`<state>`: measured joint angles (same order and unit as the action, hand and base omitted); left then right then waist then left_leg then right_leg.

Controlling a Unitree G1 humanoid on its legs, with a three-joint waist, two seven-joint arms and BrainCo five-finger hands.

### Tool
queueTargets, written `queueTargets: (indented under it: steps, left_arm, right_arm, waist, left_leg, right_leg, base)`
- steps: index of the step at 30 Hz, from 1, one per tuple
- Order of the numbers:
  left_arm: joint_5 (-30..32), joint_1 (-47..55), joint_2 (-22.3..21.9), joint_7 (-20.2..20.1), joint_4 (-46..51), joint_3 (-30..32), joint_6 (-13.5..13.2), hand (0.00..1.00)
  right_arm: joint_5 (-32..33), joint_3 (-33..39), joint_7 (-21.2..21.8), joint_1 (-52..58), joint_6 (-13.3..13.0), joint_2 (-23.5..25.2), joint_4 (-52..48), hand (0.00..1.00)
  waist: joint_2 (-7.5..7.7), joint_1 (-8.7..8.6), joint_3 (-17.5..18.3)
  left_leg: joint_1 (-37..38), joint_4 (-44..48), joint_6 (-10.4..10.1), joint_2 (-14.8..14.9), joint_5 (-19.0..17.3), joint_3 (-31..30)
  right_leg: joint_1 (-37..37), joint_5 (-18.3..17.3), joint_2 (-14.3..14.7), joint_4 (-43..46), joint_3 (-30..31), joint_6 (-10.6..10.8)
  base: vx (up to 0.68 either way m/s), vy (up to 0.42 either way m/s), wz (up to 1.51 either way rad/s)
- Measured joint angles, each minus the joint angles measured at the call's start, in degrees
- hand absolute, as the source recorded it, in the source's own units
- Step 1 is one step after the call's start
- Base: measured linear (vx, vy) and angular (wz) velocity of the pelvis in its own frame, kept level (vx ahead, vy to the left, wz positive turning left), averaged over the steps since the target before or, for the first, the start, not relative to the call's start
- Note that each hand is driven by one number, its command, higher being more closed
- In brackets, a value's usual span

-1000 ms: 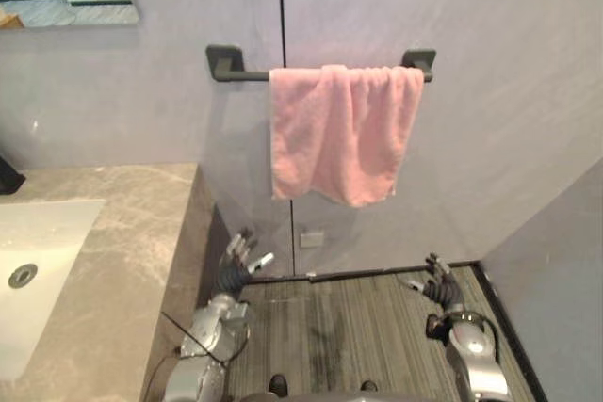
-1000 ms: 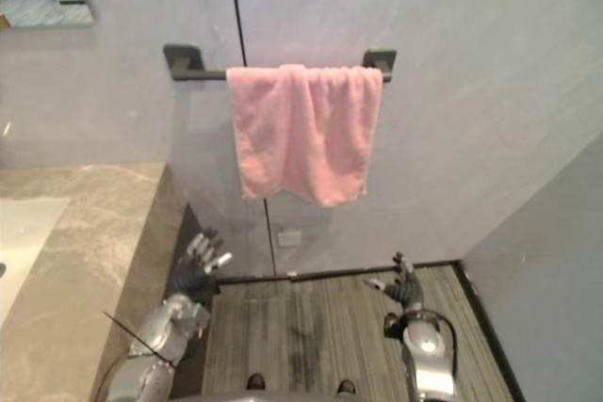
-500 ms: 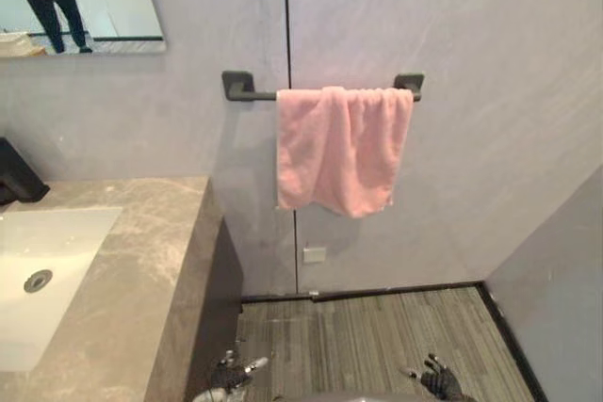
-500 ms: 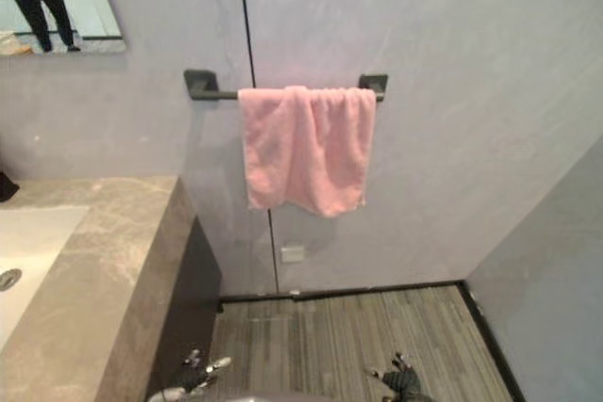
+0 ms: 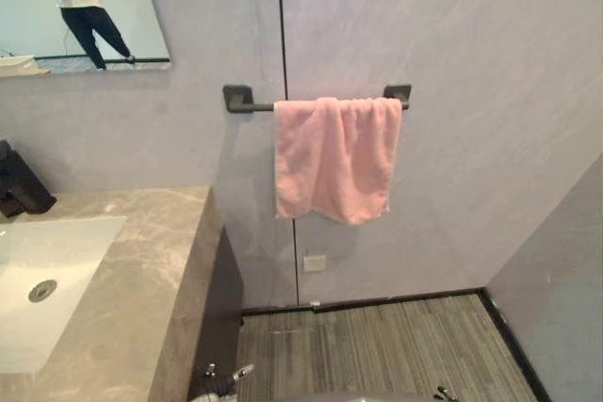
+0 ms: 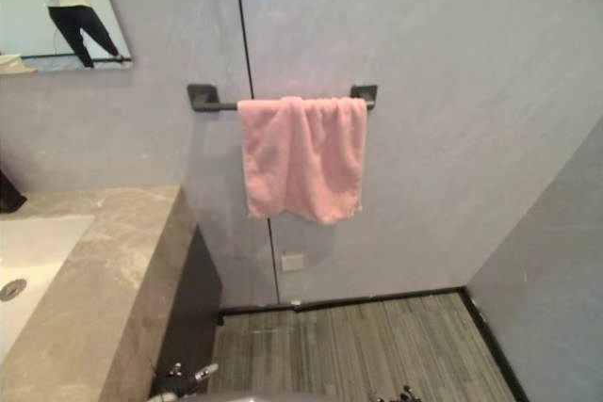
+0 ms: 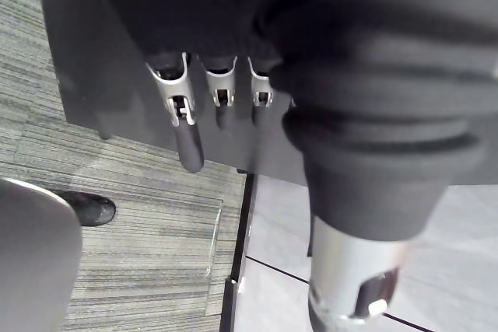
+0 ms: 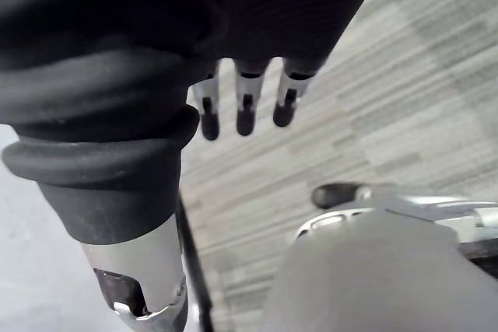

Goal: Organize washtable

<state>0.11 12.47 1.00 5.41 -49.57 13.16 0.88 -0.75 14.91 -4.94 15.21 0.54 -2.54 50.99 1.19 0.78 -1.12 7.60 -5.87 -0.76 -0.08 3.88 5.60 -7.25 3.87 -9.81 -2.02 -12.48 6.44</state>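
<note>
Sunk lower, left hand (image 7: 189, 126) and right hand (image 8: 243, 110), pink towel (image 5: 334, 157) well above

- The grey marbled surface (image 5: 141, 270) is standing just to the outer side of the left hand (image 5: 233, 376), reaching higher than it.
- A white sink (image 5: 57, 251) is sitting sunk into it, its drain (image 5: 42, 290) showing.
- A black tap (image 5: 21, 190) is standing at the far edge.
</note>
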Motion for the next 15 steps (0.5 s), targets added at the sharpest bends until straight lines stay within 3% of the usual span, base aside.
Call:
queueTargets:
  steps: [9,11,13,14,15]
  left_arm:
    - [0.6,-0.3,-0.7,0.4,-0.2,1.0,0.0,0.00]
    - [0.8,-1.3,-0.7,1.0,0.3,1.0,0.1,0.00]
    - [1.0,-2.7,-0.9,1.1,0.8,1.1,0.6,0.00]
    - [1.0,-3.1,-0.9,1.1,1.1,1.2,0.6,0.00]
    - [1.0,-4.4,-0.2,1.1,1.0,2.8,0.6,0.00]
  right_arm:
    - [0.0,-0.3,-0.3,-0.1,0.0,0.8,0.0,0.00]
    - [0.0,-0.5,-0.6,-1.1,0.0,0.6,-0.1,0.00]
    - [0.1,-1.5,-1.3,-3.9,0.1,-0.3,-0.2,0.00]
    - [0.2,-1.5,-1.5,-4.7,0.1,-0.4,-0.3,0.00]
    - [0.2,-1.6,-1.9,-6.0,-0.1,1.2,-0.8,0.00]
  waist:
    - [-0.04,0.09,-0.4]
    - [-0.27,0.15,-2.2]
    - [-1.45,0.25,-4.3]
    - [-1.33,0.26,-4.6]
    - [1.42,0.26,-5.8]
  left_leg:
    - [0.3,0.0,0.0,0.1,0.0,-1.1]
    - [-1.7,1.8,-0.2,0.4,-0.2,-1.8]
    - [-8.3,8.2,-0.3,1.8,-2.4,-2.4]
    - [-9.6,8.3,0.0,2.4,-2.7,-2.0]
    - [-12.4,14.8,2.0,3.0,-4.3,2.2]
  right_leg:
    - [-0.5,-1.5,-0.1,2.1,-1.6,0.3]
    - [-0.2,-2.2,-0.2,3.2,-3.2,0.1]
    - [4.2,-3.8,0.7,7.5,-3.6,-2.1]
    - [5.7,-3.7,1.3,7.7,-3.6,-3.5]
    - [7.5,-2.3,-0.5,7.1,-4.4,-4.3]
  base:
    - [-0.01,0.002,0.11]
    - [-0.02,-0.012,0.43]
    - [-0.11,-0.043,0.41]
    - [-0.07,-0.052,0.35]
    - [-0.07,-0.044,0.30]
